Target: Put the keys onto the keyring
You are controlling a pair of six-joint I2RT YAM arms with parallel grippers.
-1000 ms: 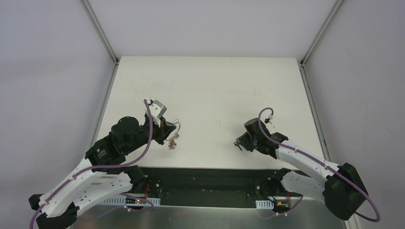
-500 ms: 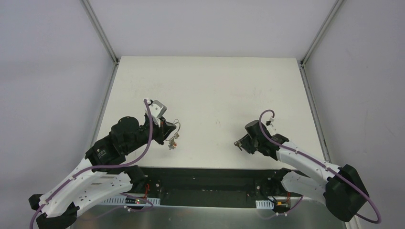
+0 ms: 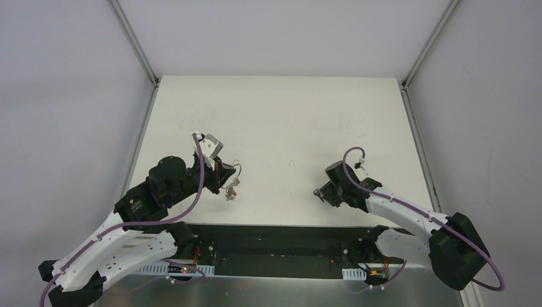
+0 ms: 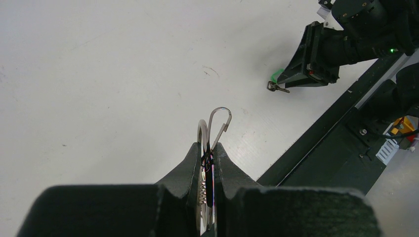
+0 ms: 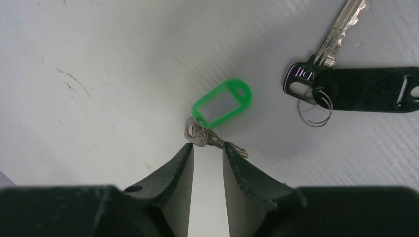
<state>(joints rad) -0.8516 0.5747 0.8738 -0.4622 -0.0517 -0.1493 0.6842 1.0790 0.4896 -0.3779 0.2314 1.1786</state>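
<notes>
Green plastic tag (image 5: 221, 103), joined to a small silver key (image 5: 207, 138), lies flat on the white table (image 5: 99, 59) near the front edge, right of centre. In the right wrist view the silver key runs diagonally. Its bow is at upper left and its blade points lower right, crossing under one fingertip of the right tool. The tag extends from the bow toward upper right. The black-headed key (image 5: 316, 61) lies apart to the right, blade pointing up and right. A small split ring (image 5: 313, 111) joins it to a long black tag (image 5: 368, 89) lying level.

Right tool (image 5: 207, 148): the 2 fingers stand narrowly apart, tips straddling the silver key. Nothing is clamped, and contact with the key cannot be confirmed.

Left tool (image 4: 208, 150): fingers together, clamped on the keyring (image 4: 210, 131). This is a metal loop with a wire hook that projects past the fingertips, held above the table. The top view shows further small keys (image 3: 231, 188) hanging from it, too small to tell their colours.
</notes>
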